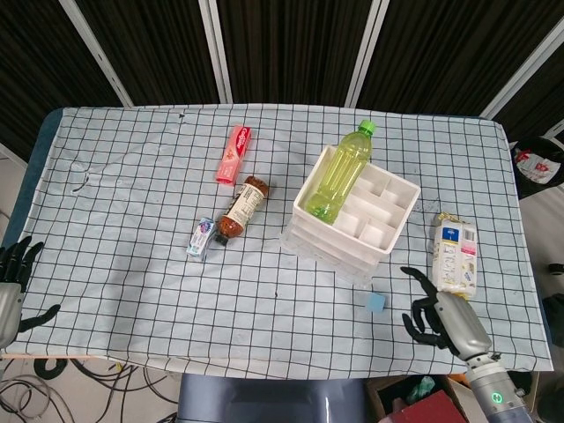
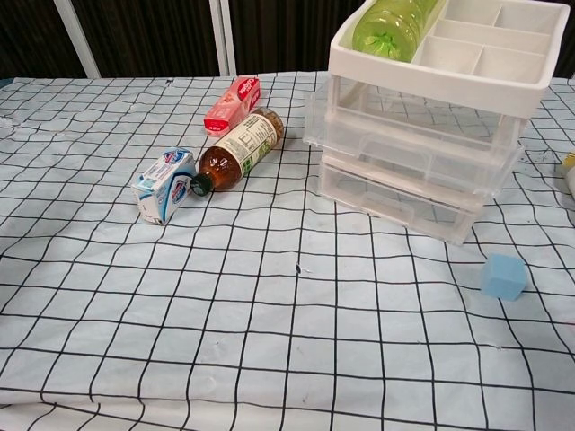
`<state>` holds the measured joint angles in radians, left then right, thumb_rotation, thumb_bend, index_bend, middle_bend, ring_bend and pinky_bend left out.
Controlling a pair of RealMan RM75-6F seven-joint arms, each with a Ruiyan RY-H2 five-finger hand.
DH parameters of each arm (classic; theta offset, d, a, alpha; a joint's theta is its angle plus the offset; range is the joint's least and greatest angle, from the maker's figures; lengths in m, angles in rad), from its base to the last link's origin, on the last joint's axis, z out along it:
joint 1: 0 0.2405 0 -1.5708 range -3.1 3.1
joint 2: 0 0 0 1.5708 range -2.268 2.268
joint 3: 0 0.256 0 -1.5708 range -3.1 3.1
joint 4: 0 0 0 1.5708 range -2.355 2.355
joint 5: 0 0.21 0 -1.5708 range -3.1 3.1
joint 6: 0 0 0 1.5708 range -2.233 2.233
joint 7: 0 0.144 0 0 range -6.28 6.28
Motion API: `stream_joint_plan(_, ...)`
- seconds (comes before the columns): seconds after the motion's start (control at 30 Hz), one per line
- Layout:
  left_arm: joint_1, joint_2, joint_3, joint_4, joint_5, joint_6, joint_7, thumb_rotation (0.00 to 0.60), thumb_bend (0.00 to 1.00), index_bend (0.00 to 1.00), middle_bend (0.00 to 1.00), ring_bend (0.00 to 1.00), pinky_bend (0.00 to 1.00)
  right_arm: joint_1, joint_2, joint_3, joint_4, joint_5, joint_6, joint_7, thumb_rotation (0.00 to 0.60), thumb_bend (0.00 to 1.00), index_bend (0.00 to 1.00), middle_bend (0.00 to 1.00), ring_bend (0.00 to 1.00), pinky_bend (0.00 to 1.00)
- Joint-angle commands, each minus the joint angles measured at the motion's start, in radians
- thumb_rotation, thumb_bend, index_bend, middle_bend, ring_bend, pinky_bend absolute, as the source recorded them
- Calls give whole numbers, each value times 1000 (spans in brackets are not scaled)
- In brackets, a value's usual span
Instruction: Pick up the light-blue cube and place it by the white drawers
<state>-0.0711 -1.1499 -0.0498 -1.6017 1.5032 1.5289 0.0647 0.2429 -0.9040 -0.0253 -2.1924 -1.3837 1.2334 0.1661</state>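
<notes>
Right hand point(image 1: 438, 317) hovers empty, fingers spread (palm down), near the light-blue cube point(image 1: 376, 302) beside white drawers point(image 1: 352, 211).

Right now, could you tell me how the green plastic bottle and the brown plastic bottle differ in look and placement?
The green plastic bottle lies in the top tray of the white plastic drawers, while the brown plastic bottle lies on the checked tablecloth. The green one is larger, shows no label and has a green cap; the brown one carries a white printed label and a dark cap. Both lie on their sides.
</notes>
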Motion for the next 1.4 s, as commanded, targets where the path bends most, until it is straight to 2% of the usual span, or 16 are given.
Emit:
stream_joint_plan(0.03, 0, 0, 1, -1, 2, 1, 1, 600, 8, 0, 0, 0, 0, -15, 9, -23, 50, -12, -18, 15, 600, 409, 189, 766, 826, 790)
stream_joint_plan(0.23, 2, -2, 2, -2, 2, 2, 4, 600, 8, 0, 0, 0, 0, -19, -23, -52, 117, -15, -61, -28, 600, 390, 207, 767, 826, 790)
stream_joint_plan(0.37, 1, -2, 2, -2, 2, 2, 6, 600, 8, 0, 0, 0, 0, -8, -70, -61, 151, 9, -103, -95, 600, 320, 208, 766, 826, 790)
stream_joint_plan(0.5, 2, -2, 2, -3, 2, 1, 7, 600, 8, 0, 0, 0, 0, 6, -123, -52, 169, 47, -129, -161, 600, 237, 208, 767, 827, 790)
stream_joint_plan(0.8, 2, 2, 0, -2, -2, -1, 1, 600, 8, 0, 0, 0, 0, 29, -267, -1, 226, 161, -123, -288, 600, 139, 191, 776, 832, 792)
stream_joint_plan(1.13, 0, 3, 2, -2, -3, -7, -2, 600, 8, 0, 0, 0, 0, 50, -397, 55, 277, 281, -96, -381, 600, 144, 194, 781, 838, 792)
stream_joint_plan(1.4, 0, 5, 0, -3, -7, -9, -7, 600, 8, 0, 0, 0, 0, 72, -467, 105, 326, 393, -88, -418, 600, 188, 259, 782, 840, 793)
